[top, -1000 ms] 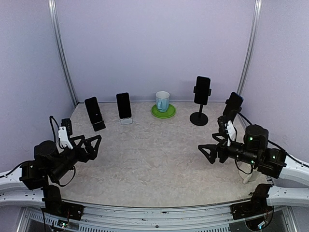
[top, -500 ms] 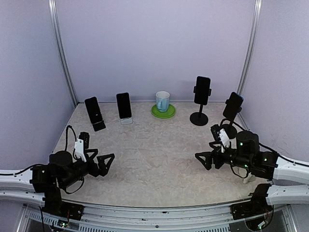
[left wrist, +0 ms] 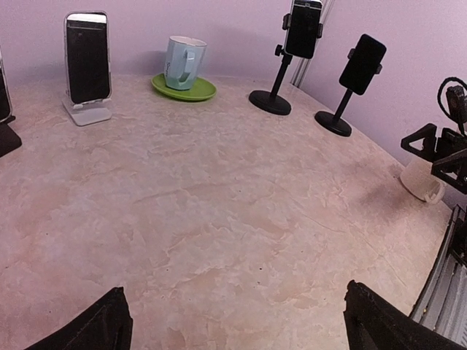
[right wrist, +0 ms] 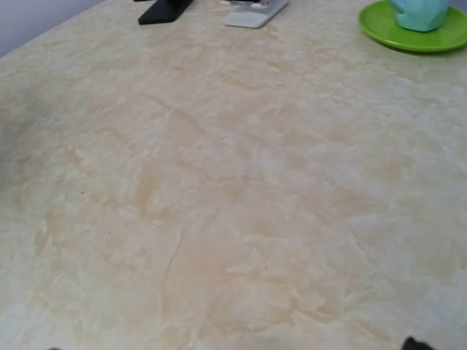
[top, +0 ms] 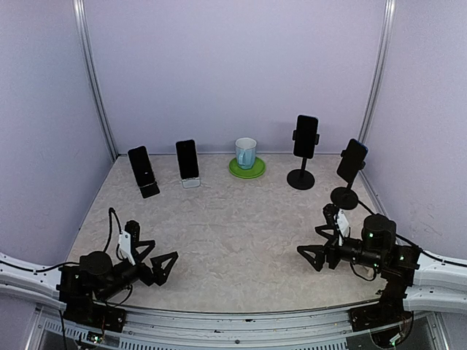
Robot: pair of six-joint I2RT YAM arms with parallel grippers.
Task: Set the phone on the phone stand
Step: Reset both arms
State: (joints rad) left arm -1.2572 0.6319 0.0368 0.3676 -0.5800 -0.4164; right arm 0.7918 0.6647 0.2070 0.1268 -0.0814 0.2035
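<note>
Several black phones each stand in a phone stand along the back. One (top: 141,166) leans in a low black stand at the left. Another (top: 187,159) (left wrist: 88,57) sits in a white stand (top: 191,182). Two more (top: 306,135) (top: 352,160) are clamped on tall black pole stands at the right. My left gripper (top: 162,261) (left wrist: 233,324) is low by the near left edge, open and empty, only its fingertips (left wrist: 102,328) showing in its wrist view. My right gripper (top: 310,244) is low at the near right, open and empty, far from every phone.
A pale blue cup (top: 245,152) (left wrist: 182,63) stands on a green saucer (top: 246,170) (right wrist: 412,33) at the back centre. A white curved piece (left wrist: 423,182) lies by the right arm. Purple walls close in the back and sides.
Both arms have drawn back toward the near edge and sunk lower to the table. Both grippers stayed open and empty. The phones and stands have not moved.
</note>
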